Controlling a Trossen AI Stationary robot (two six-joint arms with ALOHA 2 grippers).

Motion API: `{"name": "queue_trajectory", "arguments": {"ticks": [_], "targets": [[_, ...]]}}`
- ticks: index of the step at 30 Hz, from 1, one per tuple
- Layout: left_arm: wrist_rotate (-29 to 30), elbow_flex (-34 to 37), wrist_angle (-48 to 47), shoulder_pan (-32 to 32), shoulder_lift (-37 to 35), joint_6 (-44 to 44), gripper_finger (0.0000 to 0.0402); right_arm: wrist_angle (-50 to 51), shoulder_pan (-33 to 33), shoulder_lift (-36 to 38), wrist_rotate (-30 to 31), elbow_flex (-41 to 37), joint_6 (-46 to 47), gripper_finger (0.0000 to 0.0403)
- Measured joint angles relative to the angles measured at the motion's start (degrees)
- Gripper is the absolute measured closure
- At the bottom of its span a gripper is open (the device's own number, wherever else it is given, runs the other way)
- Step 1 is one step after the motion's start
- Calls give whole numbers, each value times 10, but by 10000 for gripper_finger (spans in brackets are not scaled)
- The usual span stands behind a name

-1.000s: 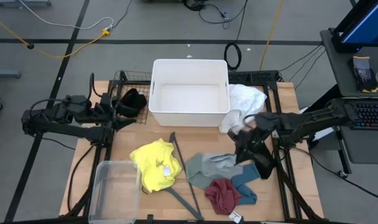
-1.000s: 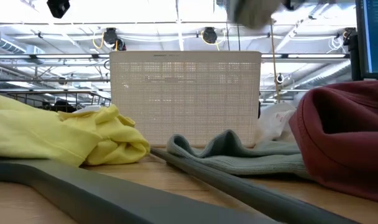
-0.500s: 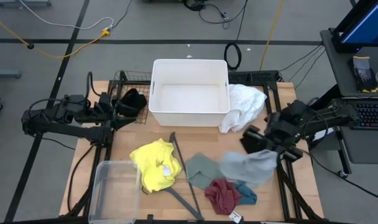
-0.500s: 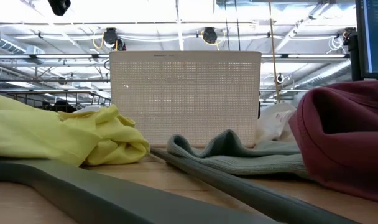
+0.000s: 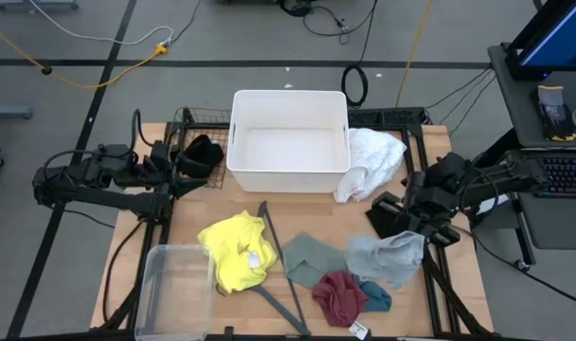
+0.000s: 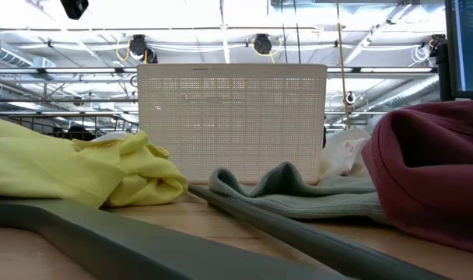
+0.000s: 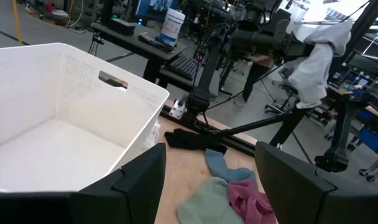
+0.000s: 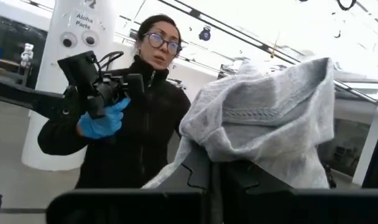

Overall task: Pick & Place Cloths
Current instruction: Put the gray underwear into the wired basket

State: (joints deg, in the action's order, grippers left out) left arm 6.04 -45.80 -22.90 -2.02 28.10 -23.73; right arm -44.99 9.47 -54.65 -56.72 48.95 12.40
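Observation:
My right gripper (image 5: 419, 230) stands high over the table's right side, tipped up and shut on the grey cloth (image 5: 387, 258), which drapes over its fingers (image 8: 198, 171) in the right wrist view. My left gripper (image 7: 207, 186) waits open by the white bin's left wall, beside a black cloth (image 5: 205, 152) in the wire basket. On the table lie the yellow cloth (image 5: 236, 251), sage green cloth (image 5: 310, 258), maroon cloth (image 5: 340, 296), teal cloth (image 5: 376, 296), another black cloth (image 5: 387, 218) and the white cloth (image 5: 373, 156). My right gripper pinches the grey cloth between its two fingers at a bunched upper part (image 8: 239, 155); how many layers I cannot tell. The cloth is lifted clear of the table. It folds over the fingertips and hangs slack below the gripper (image 7: 316, 59).
The white bin (image 5: 288, 99) stands at the far middle. A thin dark grey hanger (image 5: 280, 270) lies between the yellow and sage green cloths. A clear plastic container (image 5: 174, 289) sits at the near left corner. A person (image 8: 133, 124) in blue gloves stands beyond the table.
My right gripper has drawn back from over the black cloth toward the table's right edge and tipped upward, keeping hold of the grey cloth. The cloth has come away from the sage green cloth, is lifted clear, and now hangs more gathered than half a second ago.

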Motion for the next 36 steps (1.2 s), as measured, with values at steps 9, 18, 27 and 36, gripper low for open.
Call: {"name": "queue_trajectory", "arguments": {"ticks": [9,18,27,36], "targets": [[0,0,10,0,12,-9,151,100,-17,-18,157,0,-100,403],[-33,0,122,0,106,38,151,153,-49,-58,376,0,-125,403],[-95,0,305,-2,243,61,151,149,-58,-79,510,0,-115,403],[-56,0,479,-36,360,129,151,130,-57,-78,599,0,-99,403]]}}
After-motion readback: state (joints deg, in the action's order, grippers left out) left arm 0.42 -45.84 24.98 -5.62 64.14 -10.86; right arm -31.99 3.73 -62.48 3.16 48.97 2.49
